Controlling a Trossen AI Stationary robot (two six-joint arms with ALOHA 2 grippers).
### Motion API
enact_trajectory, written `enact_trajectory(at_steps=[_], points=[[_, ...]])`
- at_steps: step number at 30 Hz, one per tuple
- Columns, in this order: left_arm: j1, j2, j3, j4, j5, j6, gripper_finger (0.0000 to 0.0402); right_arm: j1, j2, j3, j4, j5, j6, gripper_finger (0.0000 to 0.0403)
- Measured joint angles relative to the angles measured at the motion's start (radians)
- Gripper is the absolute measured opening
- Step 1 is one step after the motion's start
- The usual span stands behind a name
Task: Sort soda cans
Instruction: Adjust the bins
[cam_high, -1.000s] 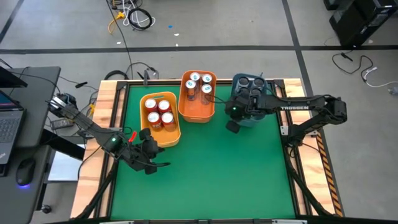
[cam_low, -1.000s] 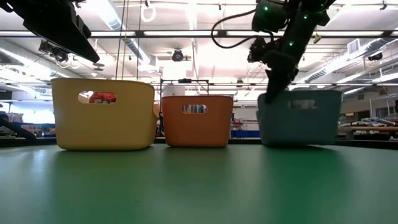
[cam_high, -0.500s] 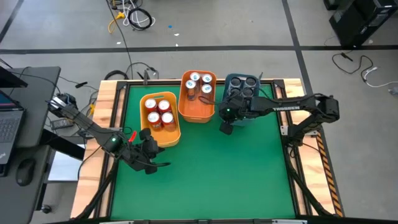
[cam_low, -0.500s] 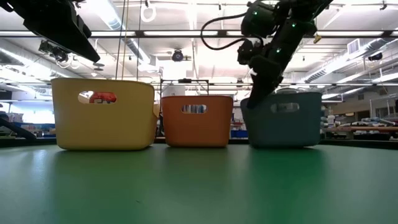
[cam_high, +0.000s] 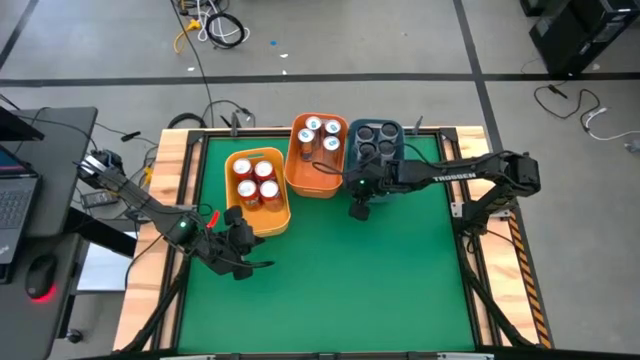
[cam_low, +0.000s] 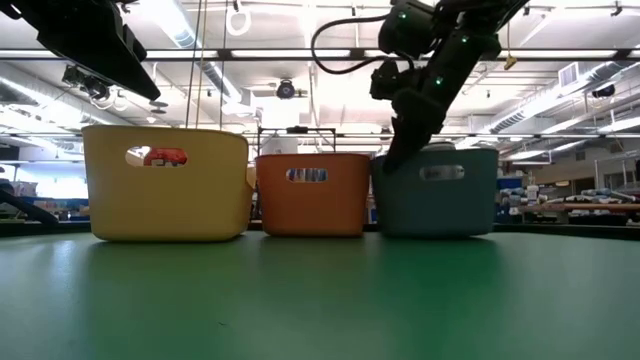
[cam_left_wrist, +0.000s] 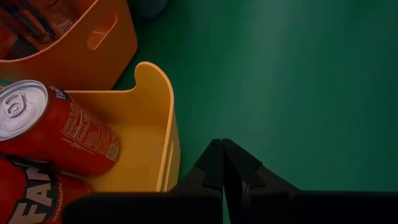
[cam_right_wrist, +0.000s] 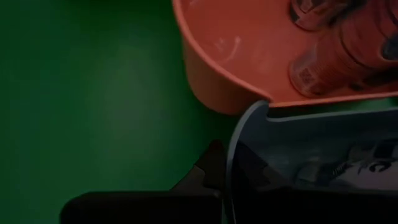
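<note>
Nearest the front, the left gripper (cam_high: 243, 262) sits clenched on nothing, just off the yellow bin (cam_high: 281, 222) with its four red cans (cam_high: 256, 182). Further back, the right gripper (cam_high: 360, 208) is pinched on the blue bin's (cam_high: 352, 158) near wall; the dark grey cans (cam_high: 377, 140) are inside, the white-and-green cans (cam_high: 320, 136) in the orange bin (cam_high: 313, 186) alongside

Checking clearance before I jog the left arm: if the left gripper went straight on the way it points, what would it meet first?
Probably only bare green table. The left gripper, shut, points past the yellow bin beside it; the wrist view shows open mat ahead, though depth is unclear.
</note>
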Motion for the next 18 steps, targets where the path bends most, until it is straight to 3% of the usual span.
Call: enact_trajectory(at_steps=[10,18], points=[[0.000,0.000,0.000,0.010,0.000,0.000,0.0000,0.016,0.000,0.001,0.001,0.010,0.012,0.0015],[0.000,0.051,0.000,0.097,0.120,0.064,0.0000,0.018,-0.004,0.004,0.014,0.088,0.024,0.0112]])
